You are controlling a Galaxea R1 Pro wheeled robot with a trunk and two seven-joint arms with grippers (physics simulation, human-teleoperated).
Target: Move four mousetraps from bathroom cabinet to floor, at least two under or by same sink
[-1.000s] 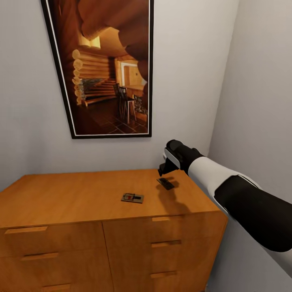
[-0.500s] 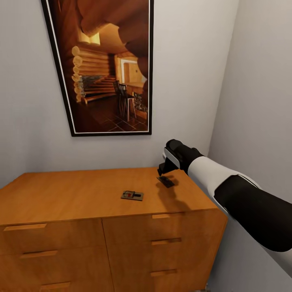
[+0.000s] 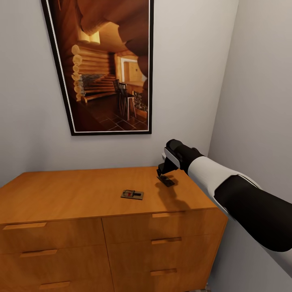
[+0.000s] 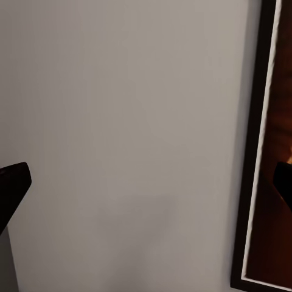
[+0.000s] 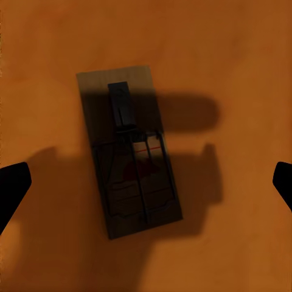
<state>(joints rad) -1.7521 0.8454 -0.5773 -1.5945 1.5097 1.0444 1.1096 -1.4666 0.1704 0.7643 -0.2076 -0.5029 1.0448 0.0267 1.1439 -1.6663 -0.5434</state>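
The orange-brown cabinet (image 3: 81,194) stands against the wall with two mousetraps on its top. One mousetrap (image 3: 132,194) lies near the middle of the top. The other mousetrap (image 3: 166,181) (image 5: 131,158) lies flat near the right end, in the shadow of my right gripper (image 3: 162,171) (image 5: 146,185). That gripper hovers just above it, open, its dark fingertips (image 5: 12,188) far apart on either side of the trap and not touching it. My left gripper (image 4: 149,188) is open and faces the bare wall, holding nothing.
A dark-framed log-cabin picture (image 3: 109,69) hangs on the wall above the cabinet; its frame edge (image 4: 252,152) is close to my left gripper. A grey side wall (image 3: 259,101) closes the corner right of the cabinet. The drawer fronts have slim handles (image 3: 166,241).
The whole picture has slid slightly, so the camera has moved. My right gripper now stands a little closer to the trap beneath it. Both traps lie where they were.
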